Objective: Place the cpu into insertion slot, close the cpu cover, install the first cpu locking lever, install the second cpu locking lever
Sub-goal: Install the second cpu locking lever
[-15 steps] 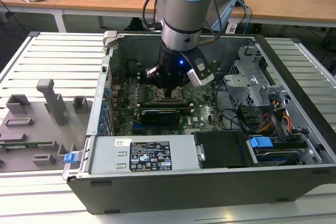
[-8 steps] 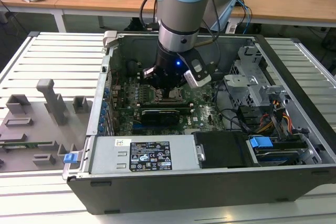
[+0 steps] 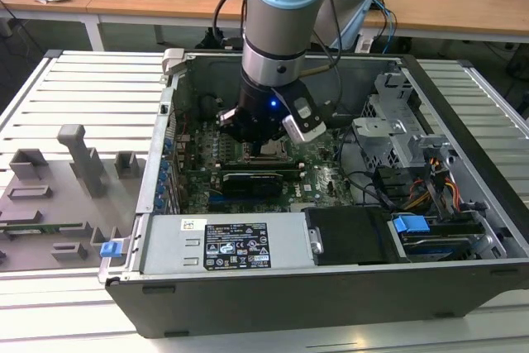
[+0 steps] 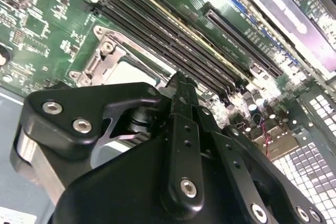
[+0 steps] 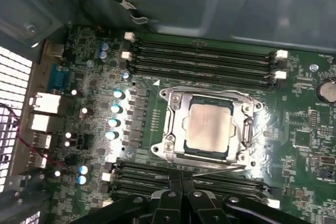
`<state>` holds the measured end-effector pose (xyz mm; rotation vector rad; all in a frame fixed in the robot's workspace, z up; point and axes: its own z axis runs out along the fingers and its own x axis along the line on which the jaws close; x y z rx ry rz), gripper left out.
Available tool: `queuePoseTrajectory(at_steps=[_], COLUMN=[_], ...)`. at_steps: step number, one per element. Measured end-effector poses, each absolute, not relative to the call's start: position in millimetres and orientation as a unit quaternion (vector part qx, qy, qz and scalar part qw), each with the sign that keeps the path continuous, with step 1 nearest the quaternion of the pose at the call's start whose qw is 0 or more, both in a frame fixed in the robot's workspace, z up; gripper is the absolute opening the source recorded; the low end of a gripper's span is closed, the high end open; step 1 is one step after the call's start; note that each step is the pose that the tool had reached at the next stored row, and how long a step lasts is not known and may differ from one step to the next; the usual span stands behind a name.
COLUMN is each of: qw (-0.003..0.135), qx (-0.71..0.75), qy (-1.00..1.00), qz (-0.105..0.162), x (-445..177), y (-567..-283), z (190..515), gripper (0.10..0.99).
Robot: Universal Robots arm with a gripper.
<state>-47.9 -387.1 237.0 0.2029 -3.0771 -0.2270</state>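
An open computer case (image 3: 463,171) is seen in the exterior view, with a green motherboard (image 5: 131,129) inside it. The cpu (image 5: 208,128) is seated in the insertion slot (image 5: 176,153) near the middle of the motherboard, and the cpu cover (image 5: 210,97) is lowered flat around the chip. The gripper (image 5: 181,179) is held just beside the slot, over the memory slots (image 5: 199,59), its fingers (image 4: 181,90) pressed together with nothing grasped.
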Motion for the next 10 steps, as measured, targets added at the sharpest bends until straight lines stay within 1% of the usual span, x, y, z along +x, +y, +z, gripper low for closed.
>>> queuePoseTrajectory(at_steps=[8,10], qw=[0.024,0.023], qx=[0.066,0.066], qy=[-0.994,-0.993], qz=[-0.079,-0.098], x=[-53,-54], y=[-387,-391], z=[224,223], gripper=[0.106,0.106])
